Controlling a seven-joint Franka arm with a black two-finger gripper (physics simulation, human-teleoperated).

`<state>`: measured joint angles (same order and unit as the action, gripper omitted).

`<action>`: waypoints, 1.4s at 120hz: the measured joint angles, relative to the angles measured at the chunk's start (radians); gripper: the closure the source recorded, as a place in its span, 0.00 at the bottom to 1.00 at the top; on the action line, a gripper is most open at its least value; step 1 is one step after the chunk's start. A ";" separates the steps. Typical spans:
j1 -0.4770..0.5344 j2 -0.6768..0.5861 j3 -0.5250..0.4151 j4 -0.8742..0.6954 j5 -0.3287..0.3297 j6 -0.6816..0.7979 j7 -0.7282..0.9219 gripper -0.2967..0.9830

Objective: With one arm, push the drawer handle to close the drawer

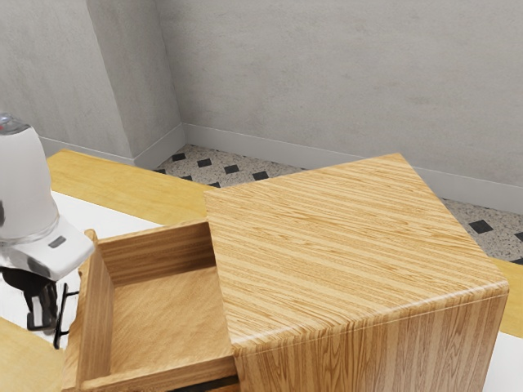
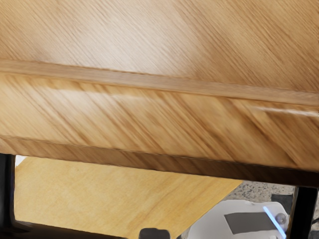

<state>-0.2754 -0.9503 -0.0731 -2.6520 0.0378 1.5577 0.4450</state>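
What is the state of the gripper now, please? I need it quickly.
Gripper: beside the drawer handle; whether it is open or closed cannot be told.

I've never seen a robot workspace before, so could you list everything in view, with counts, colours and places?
Cabinet: one, brown wood, on the table
Drawer: one, brown wood, pulled out of the cabinet
Handle: one, black, on the drawer's front
Table: one, yellowish wood with white areas, under the cabinet
Walls: at least two faces, grey, behind
Skirting: pale grey, along the walls
Floor: speckled, black diamonds, beyond the table
Robot arm: one, white, exterior view's left
Gripper: one, black, beside the handle
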 joint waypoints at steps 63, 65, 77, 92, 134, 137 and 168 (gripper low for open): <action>0.002 0.319 -0.095 0.182 -0.069 0.152 0.008 0.85; 0.002 0.329 -0.095 0.186 -0.071 0.157 0.008 0.85; 0.002 0.381 -0.108 0.215 -0.079 0.187 0.008 0.85; 0.002 0.443 -0.132 0.267 -0.091 0.216 0.008 0.84; 0.003 0.560 -0.167 0.362 -0.099 0.262 0.008 0.84; 0.003 0.553 -0.167 0.360 -0.100 0.263 0.008 0.84; 0.201 0.432 -0.120 0.366 -0.088 0.135 0.011 0.85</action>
<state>-0.0749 -0.5184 -0.1928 -2.2858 -0.0504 1.6924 0.4559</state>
